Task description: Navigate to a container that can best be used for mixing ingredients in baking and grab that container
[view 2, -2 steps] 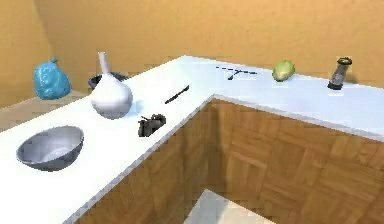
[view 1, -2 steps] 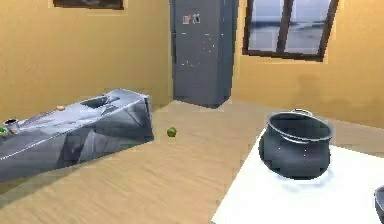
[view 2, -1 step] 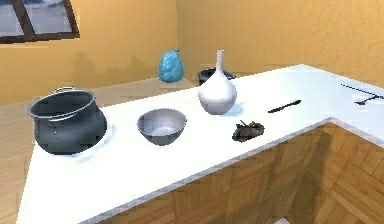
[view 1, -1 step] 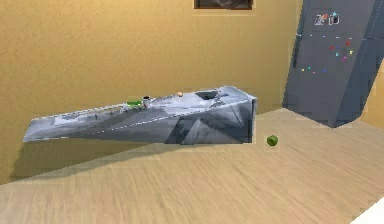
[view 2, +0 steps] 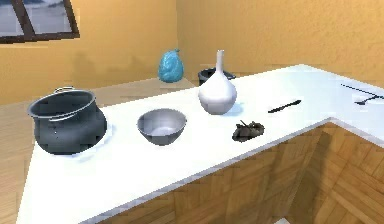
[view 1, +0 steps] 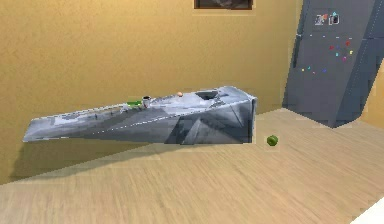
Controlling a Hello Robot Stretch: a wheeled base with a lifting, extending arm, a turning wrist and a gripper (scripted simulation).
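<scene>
A grey metal bowl (view 2: 162, 126) stands on the white countertop (view 2: 300, 90) near the middle of the arm side view. To its left sits a dark round pot (view 2: 66, 122) with handles. Right of the bowl rises a white vase (view 2: 218, 92) with a narrow neck. Behind the vase is a dark bowl-shaped dish (view 2: 210, 75), partly hidden by it.
A small dark lump (view 2: 248, 130) and a dark utensil (view 2: 285, 105) lie on the countertop. A light-blue rounded object (view 2: 171, 67) sits behind. In the forward view a grey counter (view 1: 150, 122) stands against the yellow wall, a green ball (view 1: 272, 141) lies on the floor, and a grey fridge (view 1: 335, 60) stands at right.
</scene>
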